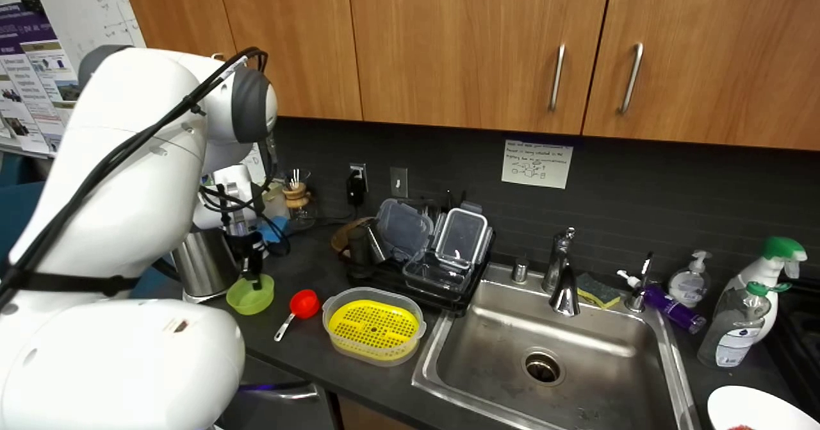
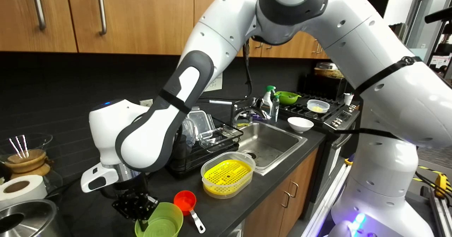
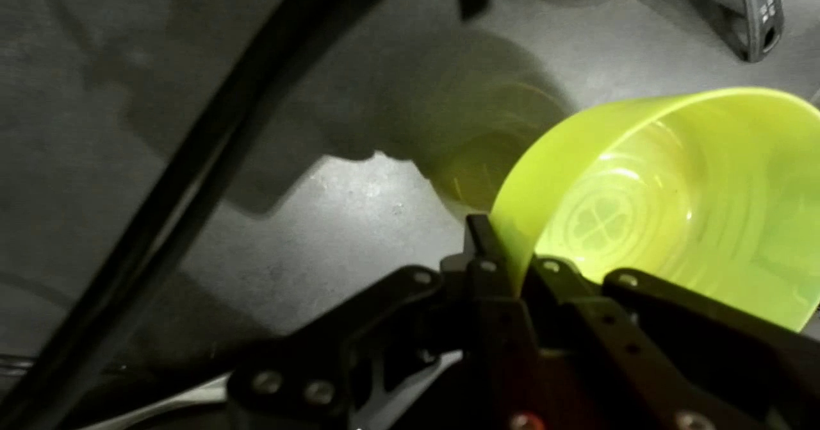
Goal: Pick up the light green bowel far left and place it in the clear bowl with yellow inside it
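Wrist view shows our end effector (image 3: 512,260) pinching the green bowl (image 3: 666,206) by its rim, near the red scoop (image 1: 304,304), so, grasping seemingly done, we should carry it over the clear tub (image 1: 397,298).

Dark counter (image 1: 314,353), red scoop (image 1: 304,304), clear bowl (image 2: 236,155)

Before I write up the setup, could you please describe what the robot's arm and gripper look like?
The arm is smooth, rounded and white, with dark grey joint bands. Black straps wrap it, black cables run along it, and a small blue light shows near its far end. The gripper is black, with slim, jointed fingers and metallic screw heads.
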Available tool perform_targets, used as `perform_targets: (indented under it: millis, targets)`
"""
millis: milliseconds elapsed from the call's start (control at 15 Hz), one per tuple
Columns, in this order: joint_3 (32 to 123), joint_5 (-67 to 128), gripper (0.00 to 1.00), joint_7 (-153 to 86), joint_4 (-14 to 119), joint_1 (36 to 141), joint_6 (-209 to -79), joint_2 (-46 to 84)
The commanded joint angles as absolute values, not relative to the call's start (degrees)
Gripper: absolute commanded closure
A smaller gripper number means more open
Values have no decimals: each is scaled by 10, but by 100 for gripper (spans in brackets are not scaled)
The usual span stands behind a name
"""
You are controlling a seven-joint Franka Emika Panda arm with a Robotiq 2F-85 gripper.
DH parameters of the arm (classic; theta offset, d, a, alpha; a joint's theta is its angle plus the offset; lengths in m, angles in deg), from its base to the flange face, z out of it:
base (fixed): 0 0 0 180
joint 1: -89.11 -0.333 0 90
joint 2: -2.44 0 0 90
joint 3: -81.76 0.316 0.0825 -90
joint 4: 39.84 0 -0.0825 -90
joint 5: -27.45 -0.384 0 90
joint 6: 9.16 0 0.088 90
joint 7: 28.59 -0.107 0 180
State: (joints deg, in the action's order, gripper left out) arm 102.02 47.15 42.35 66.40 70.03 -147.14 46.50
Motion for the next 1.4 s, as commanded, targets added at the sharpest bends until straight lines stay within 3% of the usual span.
perform_targets:
  millis: [0,733,1333]
  targets:
    - [1026,457,99,416,714,717,-1489,422]
    - [1033,451,99,415,912,787,-1611,305]
    - [1041,410,99,416,1008,796,-1604,188]
